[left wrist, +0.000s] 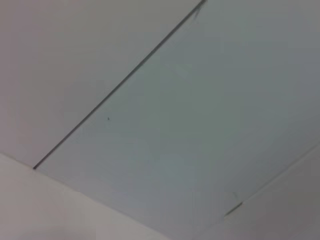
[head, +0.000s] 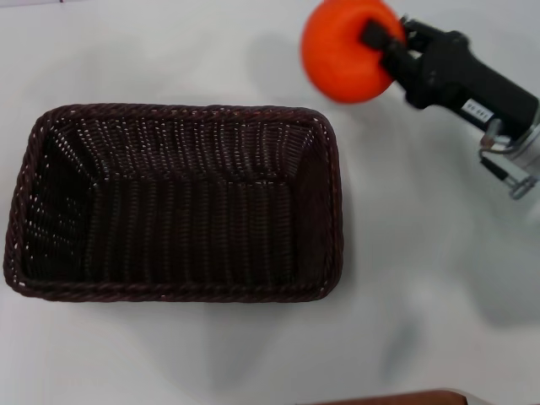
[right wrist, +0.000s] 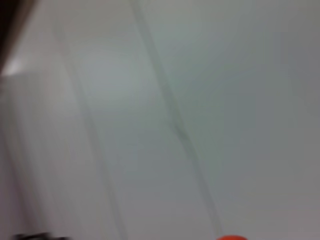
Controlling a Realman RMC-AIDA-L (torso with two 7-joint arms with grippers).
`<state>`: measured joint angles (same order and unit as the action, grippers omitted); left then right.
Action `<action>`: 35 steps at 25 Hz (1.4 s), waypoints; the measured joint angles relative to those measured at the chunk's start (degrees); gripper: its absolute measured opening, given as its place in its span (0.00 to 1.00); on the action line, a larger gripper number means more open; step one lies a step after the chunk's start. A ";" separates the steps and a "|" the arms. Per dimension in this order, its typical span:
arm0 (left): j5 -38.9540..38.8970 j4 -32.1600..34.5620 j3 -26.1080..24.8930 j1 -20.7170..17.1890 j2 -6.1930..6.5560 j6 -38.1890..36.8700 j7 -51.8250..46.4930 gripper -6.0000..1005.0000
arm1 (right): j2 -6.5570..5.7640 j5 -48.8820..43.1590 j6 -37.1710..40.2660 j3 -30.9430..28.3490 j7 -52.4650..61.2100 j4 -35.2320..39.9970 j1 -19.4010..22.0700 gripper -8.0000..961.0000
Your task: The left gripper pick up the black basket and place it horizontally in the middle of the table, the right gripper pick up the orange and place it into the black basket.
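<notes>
The black basket [head: 173, 202] lies lengthwise across the middle of the white table [head: 422, 278], open side up and empty. My right gripper [head: 375, 42] is shut on the orange [head: 344, 52] and holds it in the air beyond the basket's far right corner, above the table. A sliver of the orange [right wrist: 231, 237] shows at the edge of the right wrist view. My left gripper is out of view; the left wrist view shows only pale flat surfaces with a dark seam.
A brown edge [head: 396, 398] shows at the near border of the head view. White table surface surrounds the basket on all sides.
</notes>
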<state>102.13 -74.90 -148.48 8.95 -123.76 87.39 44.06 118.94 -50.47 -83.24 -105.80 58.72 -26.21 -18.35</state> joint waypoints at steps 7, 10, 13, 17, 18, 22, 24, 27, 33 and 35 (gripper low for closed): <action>-2.91 8.13 -5.04 0.92 0.06 0.34 8.35 0.78 | 0.40 -9.37 -2.65 5.85 1.82 -2.63 -3.69 0.18; -4.20 11.57 -6.40 0.84 0.05 0.40 12.30 0.78 | 0.51 -12.22 -1.07 7.85 1.98 -1.51 -5.71 0.15; -4.59 13.18 -7.11 0.67 0.07 0.41 14.48 0.78 | 0.58 -13.01 0.13 8.83 3.39 -0.85 -6.89 0.16; -6.29 14.74 -7.72 0.20 -0.01 0.47 17.59 0.78 | 0.58 -12.88 0.30 8.54 5.70 -0.98 -7.13 0.25; -6.97 15.19 -7.76 0.02 0.00 0.50 18.54 0.78 | 0.55 -12.83 -0.08 8.17 6.08 -1.17 -6.99 0.29; -8.95 16.68 -7.83 -0.41 -0.03 0.53 22.17 0.78 | 0.23 -12.77 -1.29 6.37 7.72 -1.43 -6.62 0.45; -10.30 18.10 -8.11 -0.53 -0.04 0.56 25.20 0.78 | -0.04 -12.77 -1.52 5.24 8.49 -1.45 -6.36 0.51; -12.40 21.32 -9.73 -0.60 -0.15 0.98 32.36 0.78 | -0.14 -12.78 -2.39 0.08 8.19 -1.48 -4.62 0.61; -15.60 31.84 -15.28 -0.92 -0.24 2.59 53.24 0.78 | 0.98 -8.70 -4.43 -15.59 -1.93 1.75 1.21 0.84; -17.37 35.04 -16.25 -1.51 -0.20 2.64 59.47 0.78 | 1.01 -3.58 -4.58 -17.71 -6.08 5.54 2.29 0.90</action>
<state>84.77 -39.86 -164.74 7.45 -123.96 90.03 103.53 119.95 -54.06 -87.82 -123.51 52.64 -20.67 -16.06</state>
